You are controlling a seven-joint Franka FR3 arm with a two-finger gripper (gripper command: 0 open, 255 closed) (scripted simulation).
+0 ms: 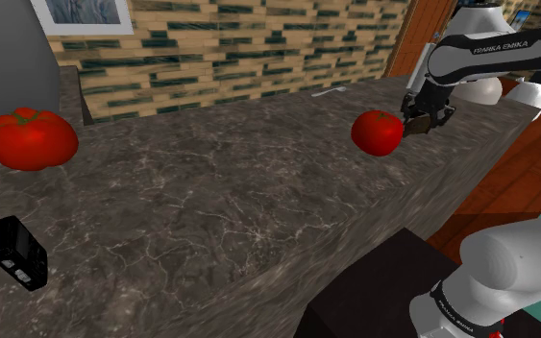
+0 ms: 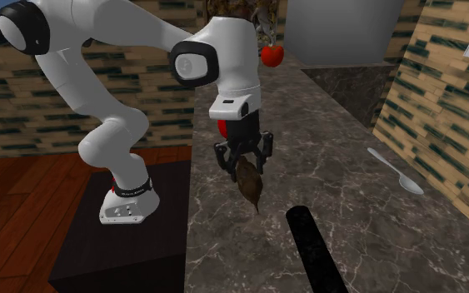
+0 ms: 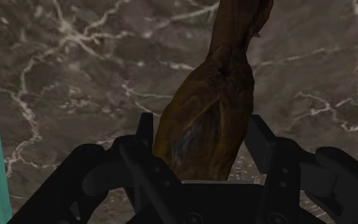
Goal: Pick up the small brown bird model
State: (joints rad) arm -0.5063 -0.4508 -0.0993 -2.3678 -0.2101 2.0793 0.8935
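The black gripper (image 2: 244, 164) is clamped on the brown bird model (image 3: 212, 108), a finger pressing its body from either side, the bird's narrow end pointing sideways along the dark marble counter (image 2: 349, 216) (whether it touches the stone I cannot tell). In the shoulder view a red tomato (image 1: 377, 132) lies just beside the gripper, a second tomato (image 1: 31, 139) well apart

Smooth polished finish with white veining on the dark brown marble-look counter (image 1: 210, 211). Above the counter, the mottled brown bird model (image 3: 212, 108) is matt, rough, feathery. On the counter, the round red tomato (image 1: 377, 132) is smooth and glossy. Behind the counter, the tan-and-green brick wall (image 1: 258, 48) is rough and matt. Beside the counter, the reddish wood-plank floor (image 2: 24, 200) has a satin sheen.
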